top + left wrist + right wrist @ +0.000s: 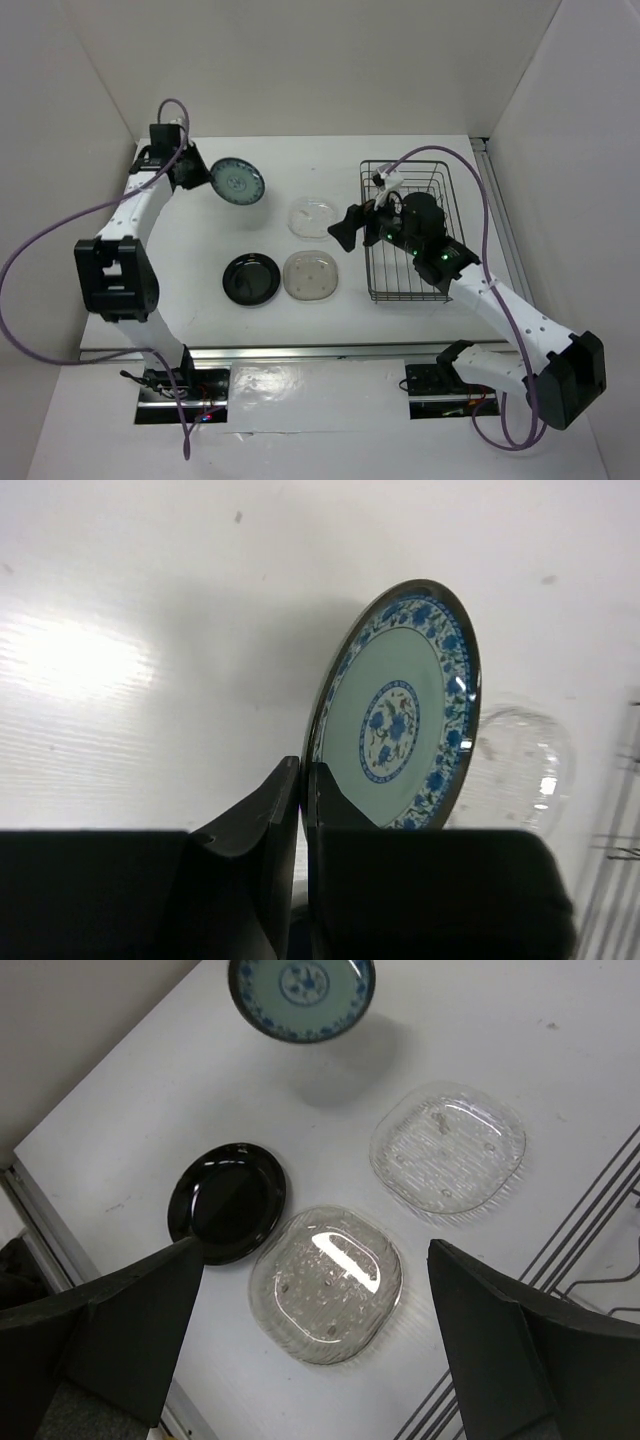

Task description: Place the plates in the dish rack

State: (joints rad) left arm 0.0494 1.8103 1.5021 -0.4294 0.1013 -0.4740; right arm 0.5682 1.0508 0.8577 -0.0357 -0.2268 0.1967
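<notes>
Blue-green plate (400, 710) hangs in the air, its edge pinched tight by the left gripper (303, 770). Three more plates lie flat: clear plate (313, 216), black plate (250, 278), grey-beige plate (311, 275). One dish rack (378, 283) holds none. The right gripper (350, 228) is wide open, holding nothing.

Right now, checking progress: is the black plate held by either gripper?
No, the black plate lies flat on the table with nothing gripping it.

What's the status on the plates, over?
Left gripper shut on blue plate, off the table. Right gripper open beside rack. Black plate, grey plate, clear plate flat on table. Right arm overhangs rack.
</notes>
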